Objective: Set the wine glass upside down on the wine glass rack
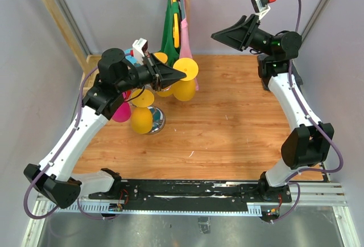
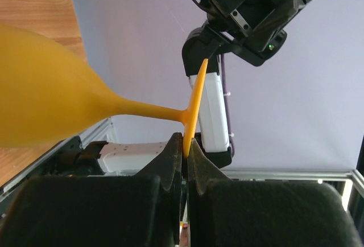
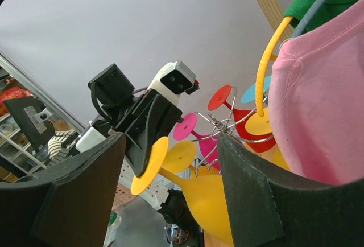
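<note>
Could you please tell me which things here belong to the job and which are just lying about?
Job: yellow wine glass, pinched at its foot by the left end effector; chrome wine glass rack.
Bystanders: hanging pink glass; pink garment; green garment; wooden rail frame; open right end effector.

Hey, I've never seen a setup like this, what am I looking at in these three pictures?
Two white robot arms are mounted on a metal rail along the edge of a wooden table. One picture looks down from above; the other two come from cameras on each wrist. The left claw is shut, pinching a yellow wine glass by its flat foot. The right claw is open and holds nothing. On the table stands a chrome wine glass rack with coloured glasses hanging from it. Green and pink clothes hang behind.
</note>
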`<state>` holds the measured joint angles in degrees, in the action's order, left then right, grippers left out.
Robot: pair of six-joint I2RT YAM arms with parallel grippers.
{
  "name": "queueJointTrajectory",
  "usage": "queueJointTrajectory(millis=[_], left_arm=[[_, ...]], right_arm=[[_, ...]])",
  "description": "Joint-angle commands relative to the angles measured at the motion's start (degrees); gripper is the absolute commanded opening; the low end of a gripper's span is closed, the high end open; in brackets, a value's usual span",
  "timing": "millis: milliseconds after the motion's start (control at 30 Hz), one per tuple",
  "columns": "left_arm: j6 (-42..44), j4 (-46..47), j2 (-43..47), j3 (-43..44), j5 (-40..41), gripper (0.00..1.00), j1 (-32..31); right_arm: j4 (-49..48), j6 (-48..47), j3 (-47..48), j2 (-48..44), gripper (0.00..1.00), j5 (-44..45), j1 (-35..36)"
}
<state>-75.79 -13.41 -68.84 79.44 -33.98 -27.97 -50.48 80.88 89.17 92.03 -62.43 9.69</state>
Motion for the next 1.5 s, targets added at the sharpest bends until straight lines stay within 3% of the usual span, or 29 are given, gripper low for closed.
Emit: queueJointTrajectory(millis=[0,500,1467], left_arm=[[-2.38,2.29,1.11,-0.83,2.21,0.00,-0.42],[-10.21,4.84,3.76,-7.85,6.74,0.00,3.82],[-10.49,-1.19,4.86,-8.63,12.60,0.00,8.88]], right_arm=[[-0.94,-1.16,-1.04,-2.01,0.67,0.11,-0.80],[-0.94,-1.34,-2.47,-3.08,0.68,0.37,-1.35],[-1.28,-1.33,-3.65,-3.32,0.68,0.33,-2.13]])
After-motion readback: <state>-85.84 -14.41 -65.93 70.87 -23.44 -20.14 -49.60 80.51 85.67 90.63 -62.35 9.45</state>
